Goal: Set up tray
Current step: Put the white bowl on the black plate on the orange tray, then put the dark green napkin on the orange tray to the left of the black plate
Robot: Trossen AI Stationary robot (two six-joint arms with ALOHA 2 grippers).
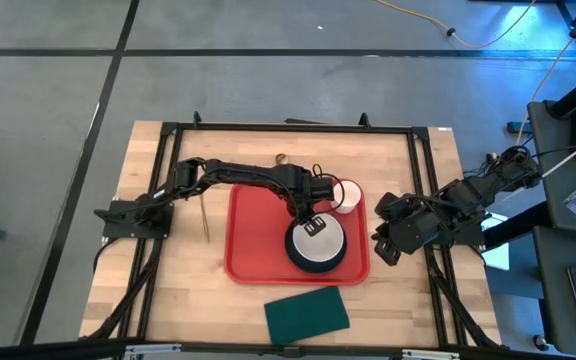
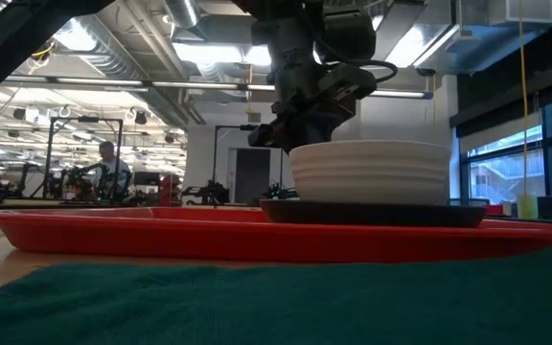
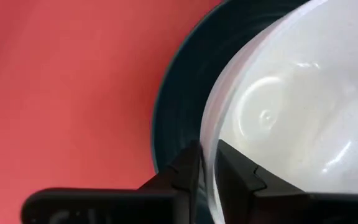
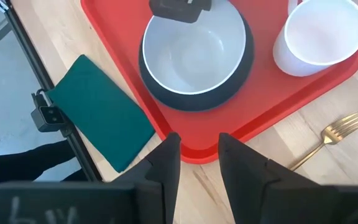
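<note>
The left gripper (image 1: pixel 317 224) pinches the rim of a white round plastic bowl (image 4: pixel 193 53), one dark finger inside the wall and one outside, as the left wrist view shows. The bowl sits directly under it on a dark round plate (image 4: pixel 244 62). Plate and bowl rest on the large flat red plastic tray (image 1: pixel 253 230), which lies mid-table under this gripper.

Just beyond the gripper, at the tray's far right corner, stands a white plastic cup (image 1: pixel 348 196).

Judging by this, the setting is partly done: plate, bowl and cup are on the tray, though the bowl is not yet released. Off the tray, a gold metal fork (image 4: pixel 328 140) lies on the wooden table (image 1: pixel 148 290), and a dark green cloth rectangle (image 1: pixel 307 313) lies near the tray's front edge (both probably still to be placed).

The right gripper (image 4: pixel 194 163) waits beside the tray's right edge, fingers spread and empty.

In the low view the cloth blocks the foreground and the cup cannot be made out. A thin stick-like item left of the tray in the high view is too small to identify.
</note>
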